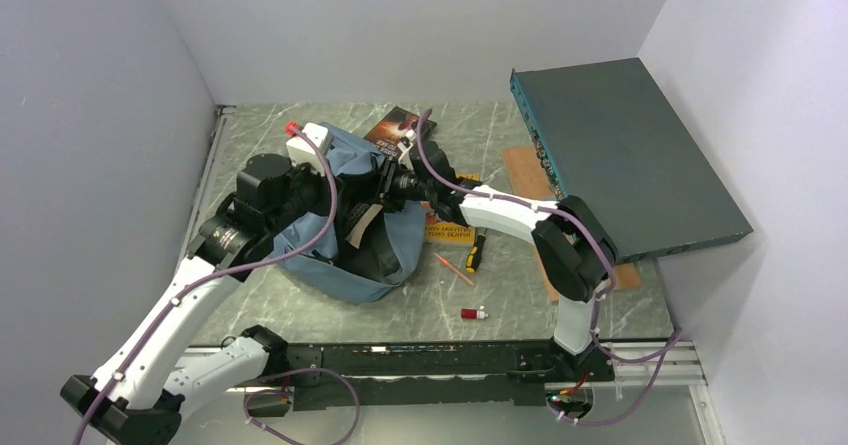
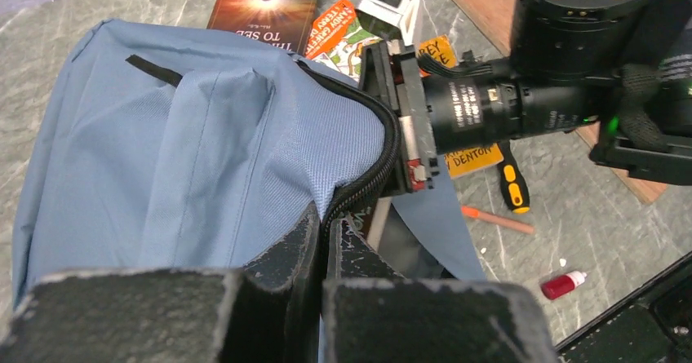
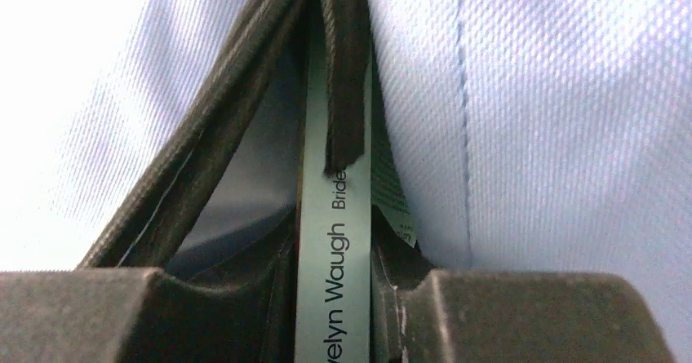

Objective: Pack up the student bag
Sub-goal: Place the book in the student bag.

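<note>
The student bag (image 1: 345,235) lies slumped on the grey marbled table (image 1: 420,310), left of centre. Its dusty-blue woven cloth is soft and creased, and its mouth is edged with a black toothed zipper. The left arm rises from its base in a long bend and meets the bag from the left. The left gripper (image 2: 324,245) has its scuffed black fingers (image 2: 277,257) pressed together on the zipper edge, pinching the cloth. The right arm folds sharply at the elbow and reaches leftward, low and level, to the bag's mouth. The right gripper (image 3: 334,298) clamps a thin paperback (image 3: 333,232) by its pale grey-green spine (the lettering reads "Waugh"), which points into the gap between the zipper edges. The right wrist view shows this book up close; from above, part of it shows below the gripper. Both wrist views show the fine weave of the cloth. Near the bag lie a glossy dark book (image 1: 392,125), a yellow-handled screwdriver (image 1: 474,253), an orange pencil (image 1: 455,268) and a small red bottle (image 1: 474,313). A flat dark teal box (image 1: 625,155) sits at the right, overlapping a wooden board (image 1: 528,173).
</note>
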Available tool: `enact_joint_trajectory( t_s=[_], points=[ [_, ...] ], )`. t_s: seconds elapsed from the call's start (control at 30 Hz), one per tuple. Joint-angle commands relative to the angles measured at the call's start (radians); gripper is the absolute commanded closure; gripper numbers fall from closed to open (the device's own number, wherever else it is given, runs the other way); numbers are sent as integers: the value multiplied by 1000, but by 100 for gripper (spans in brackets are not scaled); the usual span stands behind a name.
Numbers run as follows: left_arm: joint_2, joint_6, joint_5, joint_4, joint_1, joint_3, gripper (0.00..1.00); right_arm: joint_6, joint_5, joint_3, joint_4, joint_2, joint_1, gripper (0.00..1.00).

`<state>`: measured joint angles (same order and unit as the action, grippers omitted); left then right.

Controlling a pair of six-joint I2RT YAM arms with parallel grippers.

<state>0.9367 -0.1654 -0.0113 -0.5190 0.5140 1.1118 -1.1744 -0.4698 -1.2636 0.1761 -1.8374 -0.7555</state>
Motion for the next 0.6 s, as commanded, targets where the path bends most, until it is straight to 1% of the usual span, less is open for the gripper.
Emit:
enact_joint_trajectory(
  t_s=[0.0, 0.07, 0.13, 0.23, 0.27, 0.3, 0.33, 0.37, 0.4, 0.43, 0.47, 0.5, 0.57],
  points=[
    [-89, 62, 35, 185, 3, -73, 100, -39, 91, -5, 411, -25, -26, 100],
    [-114, 70, 14, 200, 3, -118, 100, -19, 69, -37, 452, -91, -28, 100],
    [-127, 93, -30, 197, 3, -135, 100, 13, 14, -93, 475, -150, -27, 100],
    [-107, 121, -52, 163, 3, -127, 100, 62, -33, -100, 556, -203, -21, 100],
    [-89, 121, -66, 144, 3, -114, 100, 89, -31, -104, 546, -206, -20, 100],
    [-67, 117, -85, 113, 3, -93, 100, 128, -14, -126, 477, -207, -19, 98],
    [-55, 123, -108, 84, 3, -78, 100, 173, 11, -153, 365, -210, -19, 97],
    [-52, 128, -129, 82, 3, -77, 100, 204, 25, -170, 295, -214, -18, 95],
    [-57, 129, -149, 90, 2, -84, 100, 221, 20, -182, 260, -226, -16, 90],
    [-69, 129, -158, 103, 1, -97, 100, 231, 3, -195, 221, -239, -9, 87],
    [-80, 130, -157, 120, 0, -106, 100, 234, -4, -192, 225, -250, -5, 82],
    [-89, 127, -147, 131, 0, -114, 100, 235, -4, -175, 248, -257, -1, 75],
    [-92, 119, -124, 148, 0, -124, 100, 242, 11, -147, 251, -268, 3, 56]
  ],
)
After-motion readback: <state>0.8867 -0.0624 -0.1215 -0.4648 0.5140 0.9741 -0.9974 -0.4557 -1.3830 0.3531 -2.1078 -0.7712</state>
